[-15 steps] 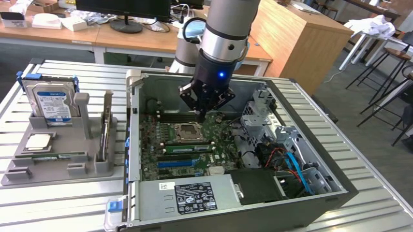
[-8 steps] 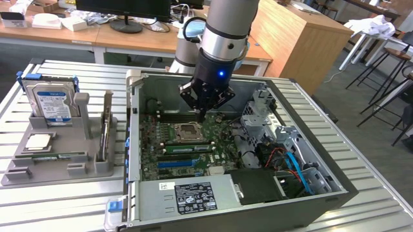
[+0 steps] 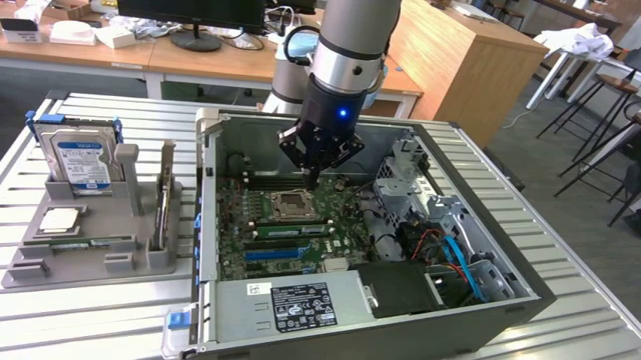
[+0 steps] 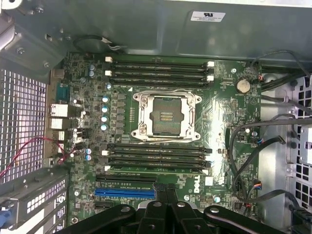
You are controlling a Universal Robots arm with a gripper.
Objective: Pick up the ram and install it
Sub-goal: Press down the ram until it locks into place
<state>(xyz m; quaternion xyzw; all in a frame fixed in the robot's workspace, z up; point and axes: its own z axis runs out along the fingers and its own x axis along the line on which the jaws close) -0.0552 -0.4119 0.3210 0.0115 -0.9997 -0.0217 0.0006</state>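
The ram (image 3: 78, 242) is a thin green stick lying flat in a front slot of the grey holder (image 3: 90, 259), at the exterior view's left. My gripper (image 3: 312, 178) hangs well away from it, inside the open computer case (image 3: 215, 225), just above the motherboard beside the processor socket (image 3: 291, 204). In the wrist view my gripper (image 4: 165, 189) is shut, the two black fingers pressed together with nothing between them. The socket (image 4: 165, 114) sits between two banks of black memory slots (image 4: 157, 69), the front one holding a green memory stick.
The holder also carries an upright hard drive (image 3: 80, 157), a square silver chip (image 3: 60, 219) and a thin upright card (image 3: 164, 201). A drive cage (image 3: 410, 180), cables (image 3: 451, 251) and the power supply (image 3: 300, 300) crowd the case. A blue expansion slot (image 4: 124, 193) lies near the fingers.
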